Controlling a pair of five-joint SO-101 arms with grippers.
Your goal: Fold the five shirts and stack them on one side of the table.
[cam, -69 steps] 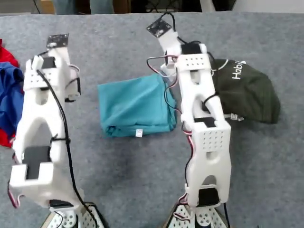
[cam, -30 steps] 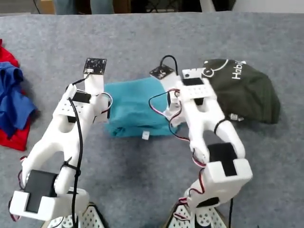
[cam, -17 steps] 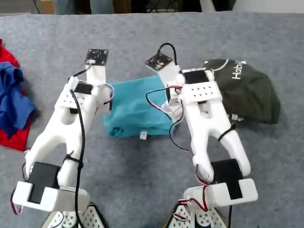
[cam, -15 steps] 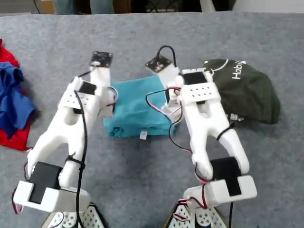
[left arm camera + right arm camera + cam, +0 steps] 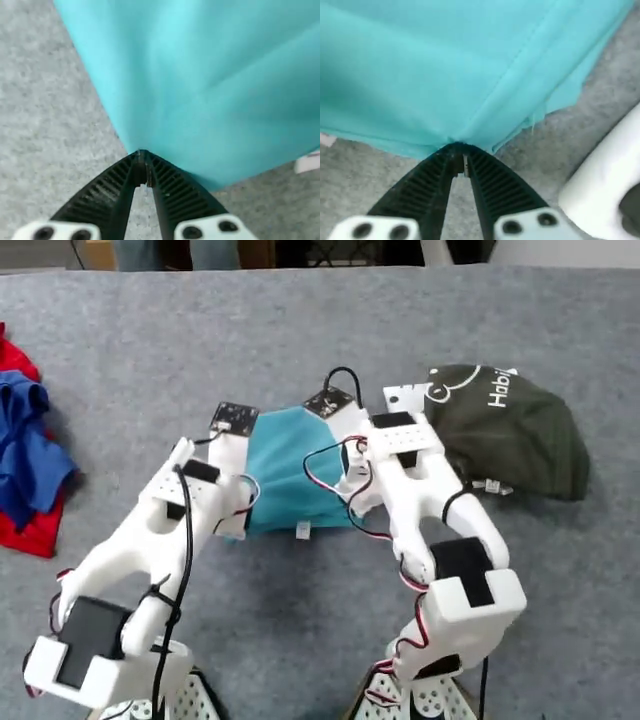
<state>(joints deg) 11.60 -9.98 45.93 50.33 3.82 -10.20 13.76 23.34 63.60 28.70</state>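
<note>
A folded teal shirt (image 5: 290, 465) lies mid-table between my two arms. My left gripper (image 5: 142, 156) is shut at the shirt's (image 5: 210, 75) near corner, its black fingers (image 5: 110, 187) pressing on the fabric edge. My right gripper (image 5: 456, 150) is shut, its tips pressing on the opposite near corner of the teal shirt (image 5: 445, 65), where the folded layers meet. In the high view the left gripper (image 5: 238, 522) and right gripper (image 5: 352, 495) sit at the shirt's two sides. A small white tag (image 5: 300, 530) pokes out at its near edge.
A dark green shirt (image 5: 520, 435) lies bunched to the right, close behind the right arm. Blue (image 5: 30, 455) and red (image 5: 25, 530) shirts are heaped at the table's left edge. Grey carpet-like tabletop (image 5: 300, 620) lies open in front.
The left arm has swung inward, and both arms have drawn back toward the near side. Their grippers now press on the teal shirt's near corners, and the shirt looks narrower than before.
</note>
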